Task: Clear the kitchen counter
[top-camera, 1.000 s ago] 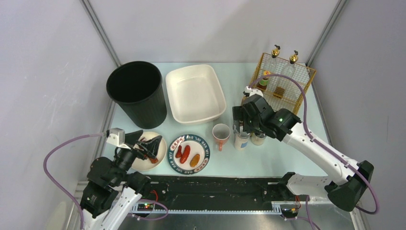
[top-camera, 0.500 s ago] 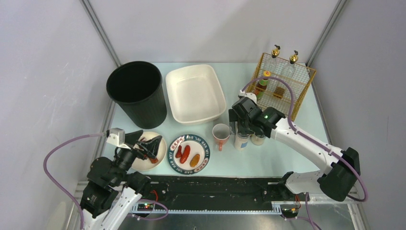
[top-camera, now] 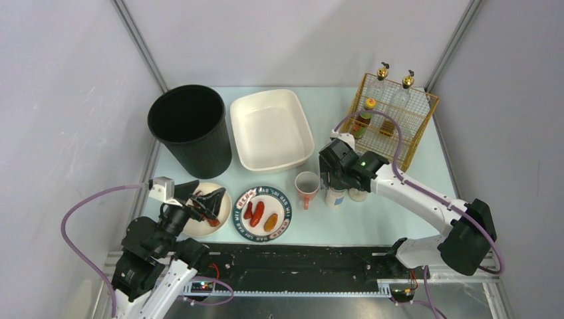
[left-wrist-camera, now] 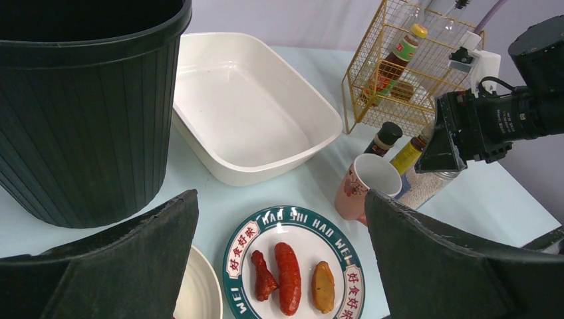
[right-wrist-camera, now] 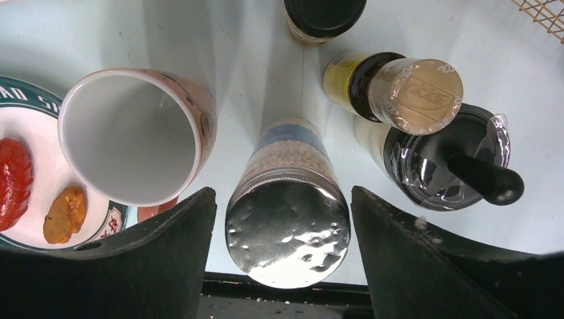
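Note:
The pale mint-green kitchen counter carries a pink mug, a green-rimmed plate with three pieces of food, and a cluster of condiment jars. My right gripper is open. In the right wrist view its jaws stand on either side of a silver-lidded jar without touching it, and the mug is just to the left. My left gripper is open and empty over a small white plate. In the left wrist view its fingers frame the food plate.
A black bin and a white tub stand at the back. A yellow wire basket with bottles is at the back right. A tan-capped bottle, a clear-lidded shaker and a dark-lidded jar crowd the silver-lidded jar.
My right gripper has come down around the silver-lidded jar. The left arm has not moved.

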`<state>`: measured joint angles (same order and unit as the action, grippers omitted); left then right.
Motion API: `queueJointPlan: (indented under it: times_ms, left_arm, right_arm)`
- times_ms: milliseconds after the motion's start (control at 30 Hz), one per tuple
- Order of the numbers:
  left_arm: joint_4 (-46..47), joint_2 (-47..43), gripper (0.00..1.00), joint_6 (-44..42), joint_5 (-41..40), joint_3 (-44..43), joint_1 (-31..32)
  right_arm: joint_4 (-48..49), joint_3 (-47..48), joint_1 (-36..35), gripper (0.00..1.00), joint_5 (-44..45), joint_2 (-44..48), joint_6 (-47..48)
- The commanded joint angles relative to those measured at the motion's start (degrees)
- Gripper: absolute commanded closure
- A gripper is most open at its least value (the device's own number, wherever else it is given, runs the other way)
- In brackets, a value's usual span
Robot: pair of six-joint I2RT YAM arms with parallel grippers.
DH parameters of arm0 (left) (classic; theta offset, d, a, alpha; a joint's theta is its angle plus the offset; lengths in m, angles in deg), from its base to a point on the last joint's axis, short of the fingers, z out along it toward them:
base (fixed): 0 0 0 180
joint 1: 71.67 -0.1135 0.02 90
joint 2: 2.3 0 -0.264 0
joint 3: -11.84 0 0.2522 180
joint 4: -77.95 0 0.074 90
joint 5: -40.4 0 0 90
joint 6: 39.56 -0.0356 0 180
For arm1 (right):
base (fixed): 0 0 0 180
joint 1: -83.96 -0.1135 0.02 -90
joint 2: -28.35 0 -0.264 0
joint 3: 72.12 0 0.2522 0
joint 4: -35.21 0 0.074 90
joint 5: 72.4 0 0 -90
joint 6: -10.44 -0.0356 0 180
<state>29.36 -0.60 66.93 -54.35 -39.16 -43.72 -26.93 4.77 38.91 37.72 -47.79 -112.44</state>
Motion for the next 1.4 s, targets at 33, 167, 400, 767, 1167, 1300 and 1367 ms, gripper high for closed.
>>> queueJointPlan:
  times_ms: [33, 167, 400, 767, 1167, 1300, 1367]
  left_arm:
    - [1.3, 0.7, 0.02, -0.3, 0.1, 0.4, 0.0]
    - [1.3, 0.6, 0.02, -0.3, 0.0, 0.4, 0.0]
    - [1.3, 0.8, 0.02, -0.3, 0.0, 0.5, 0.0]
    - [1.3, 1.0, 0.02, -0.3, 0.0, 0.4, 0.0]
    - [1.3, 0.7, 0.02, -0.3, -0.3, 0.5, 0.0]
    - [1.2, 0.8, 0.02, -0.3, -0.3, 0.5, 0.0]
    - [1.3, 0.8, 0.02, -0.3, -0.3, 0.4, 0.0]
  right_arm:
    - [2.4, -0.4, -0.2, 0.29, 0.0, -0.2, -0.9]
    - [2.8, -0.3, -0.2, 0.47, -1.3, 0.3, -0.2]
    - [2.1, 2.2, -0.1, 0.77, -1.9, 4.8, 0.7]
    - [-4.9, 13.9, -0.3, 0.87, -0.6, 8.5, 3.4]
    - [-9.8, 36.0, 3.8, 1.0, 3.7, 4.4, 9.3]
    - [-8.7, 38.8, 9.4, 1.0, 3.1, 4.2, 11.4]
    - [-7.8, 39.8, 12.5, 1.0, 2.7, 3.8, 12.1]
